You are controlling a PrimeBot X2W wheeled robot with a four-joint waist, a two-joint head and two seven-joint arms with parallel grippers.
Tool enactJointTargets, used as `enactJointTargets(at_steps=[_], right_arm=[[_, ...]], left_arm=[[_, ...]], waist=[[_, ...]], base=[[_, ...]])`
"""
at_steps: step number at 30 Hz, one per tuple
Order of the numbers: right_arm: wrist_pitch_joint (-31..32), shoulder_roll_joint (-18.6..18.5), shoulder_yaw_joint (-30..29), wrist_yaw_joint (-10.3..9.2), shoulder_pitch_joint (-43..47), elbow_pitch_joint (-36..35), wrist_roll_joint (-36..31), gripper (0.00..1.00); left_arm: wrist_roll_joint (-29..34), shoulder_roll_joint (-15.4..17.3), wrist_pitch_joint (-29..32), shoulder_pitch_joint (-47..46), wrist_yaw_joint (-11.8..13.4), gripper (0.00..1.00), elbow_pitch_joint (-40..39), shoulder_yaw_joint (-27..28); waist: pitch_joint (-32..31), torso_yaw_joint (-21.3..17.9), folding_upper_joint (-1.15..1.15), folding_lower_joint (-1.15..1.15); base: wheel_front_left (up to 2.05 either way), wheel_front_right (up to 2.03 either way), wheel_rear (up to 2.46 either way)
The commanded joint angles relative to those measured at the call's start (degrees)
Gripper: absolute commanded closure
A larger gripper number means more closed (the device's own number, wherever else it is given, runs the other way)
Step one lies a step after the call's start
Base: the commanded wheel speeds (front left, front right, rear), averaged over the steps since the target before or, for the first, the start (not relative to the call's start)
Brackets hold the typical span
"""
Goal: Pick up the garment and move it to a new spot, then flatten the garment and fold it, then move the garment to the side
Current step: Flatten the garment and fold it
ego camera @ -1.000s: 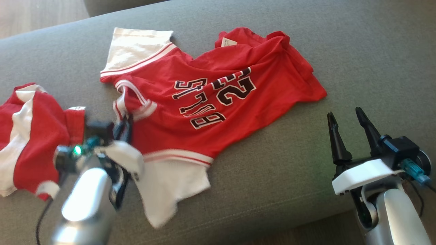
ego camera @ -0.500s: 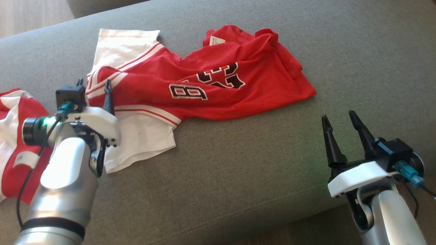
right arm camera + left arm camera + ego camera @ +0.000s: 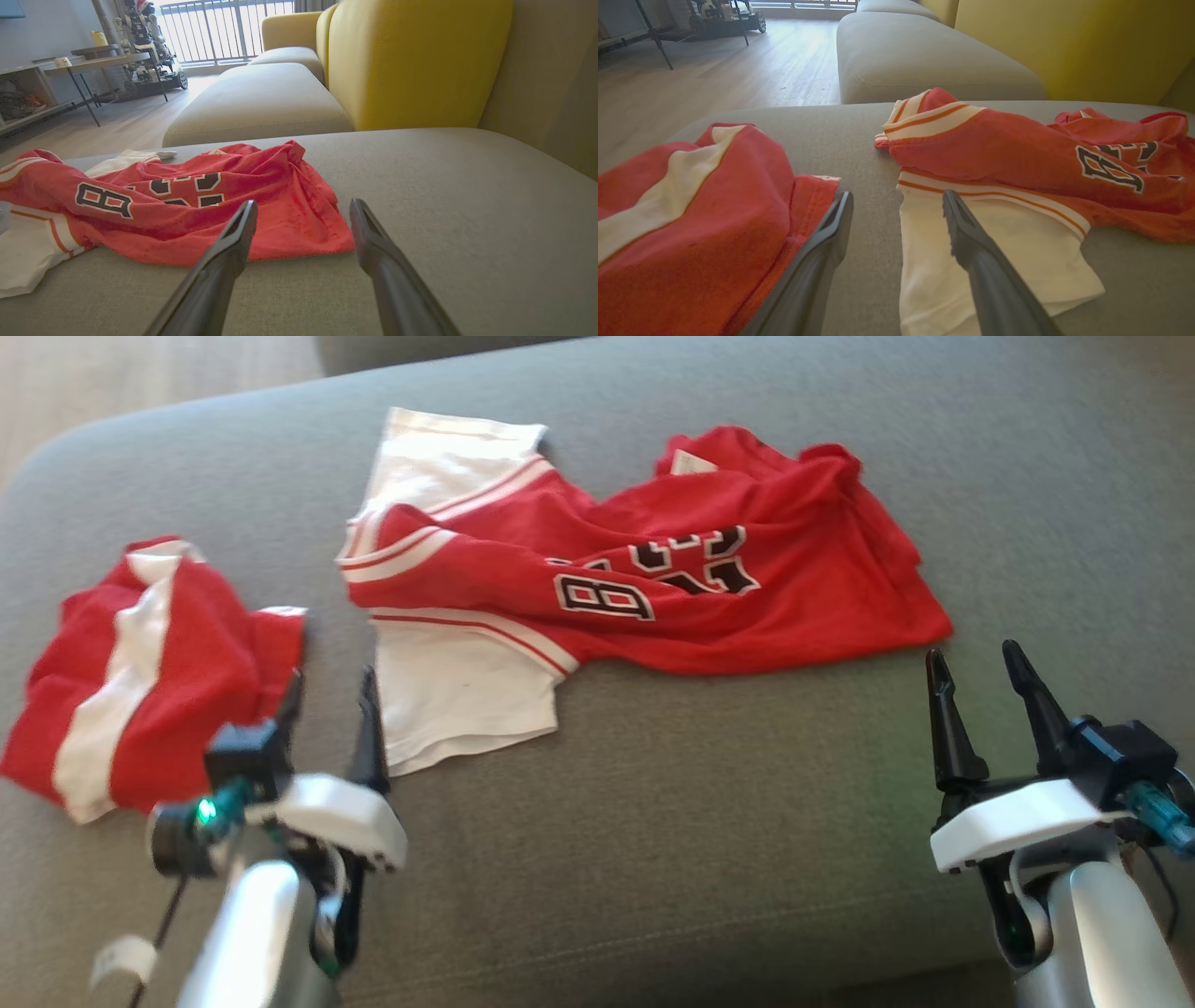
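While both arms sit at the near edge of the grey fabric sofa cushion (image 3: 700, 821), I log the red short-sleeved jersey with white sleeves and black lettering (image 3: 747, 625) lying crumpled across the middle of that cushion. Its body is folded over on itself, so only part of the lettering reads. One white sleeve (image 3: 457, 691) lies flat at the jersey's near-left corner. The other white sleeve (image 3: 448, 457) points toward the cushion's far edge.

Left gripper (image 3: 330, 677): jaws spread, holding nothing. They point into the strip of bare cushion between the near sleeve and a second, bunched red garment with a white stripe (image 3: 177, 663) further left. By the left wrist view, one jaw sits at the bunched garment's hem and the other over the sleeve's edge. Whether either touches cloth, I cannot tell.

Right gripper (image 3: 971, 651): jaws spread, empty, just short of the jersey's right hem corner and apart from it.

Beyond the cushion, the right wrist view shows a yellow upholstered backrest (image 3: 411, 60) and a pale wooden floor (image 3: 126, 121).
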Motion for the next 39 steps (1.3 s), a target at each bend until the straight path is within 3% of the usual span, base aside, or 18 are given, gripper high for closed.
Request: enactJointTargets(at_steps=[1, 10, 21, 30, 32, 35, 39], right_arm=[[-0.4, -0.2, 0.9, -0.01, -0.1, -1.8, -0.4, 0.00], [0.8, -0.2, 2.2, -0.01, 0.1, -2.9, -0.8, 0.00], [0.5, -0.2, 2.9, -0.01, 0.0, -3.1, -0.9, 0.00], [0.2, -0.2, 1.9, -0.01, 0.1, -2.7, -1.3, 0.00], [0.2, -0.2, 1.6, -0.01, 0.0, -2.5, -1.3, 0.00], [0.2, -0.2, 1.4, -0.01, -0.2, -2.0, -1.4, 0.00], [0.1, -0.2, 1.0, -0.01, -0.9, -1.7, -1.8, 0.00]], left_arm=[[-0.2, 0.5, -0.7, -1.1, -0.3, 0.00, -2.8, 1.9], [-2.0, -1.7, -0.7, 4.1, -2.4, 0.00, -2.8, 1.3], [-3.5, -1.6, -0.7, -1.0, -2.0, 0.00, 10.0, 2.3], [-3.8, -0.9, -0.7, -2.6, -2.4, 0.00, 16.3, 2.2], [-4.0, -1.1, -0.7, -2.8, -3.2, 1.00, 17.3, 1.6], [-4.6, -1.5, -0.7, -3.5, -4.5, 1.00, 18.2, 1.0], [-4.3, -1.6, -0.7, -4.2, -4.4, 1.00, 15.5, 1.0]], waist=[[-1.3, 1.9, 0.00, 0.00], [-1.9, 2.6, 0.00, 0.00], [0.0, -1.9, 0.00, 0.00], [0.0, -2.7, 0.00, 0.00], [0.0, -2.5, 0.00, 0.00], [0.0, -2.0, 0.00, 0.00], [0.1, -1.1, 0.00, 0.00]], base=[[0.00, 0.00, 0.00], [0.00, 0.00, 0.00], [0.00, 0.00, 0.00], [0.00, 0.00, 0.00], [0.00, 0.00, 0.00], [0.00, 0.00, 0.00], [0.00, 0.00, 0.00]])
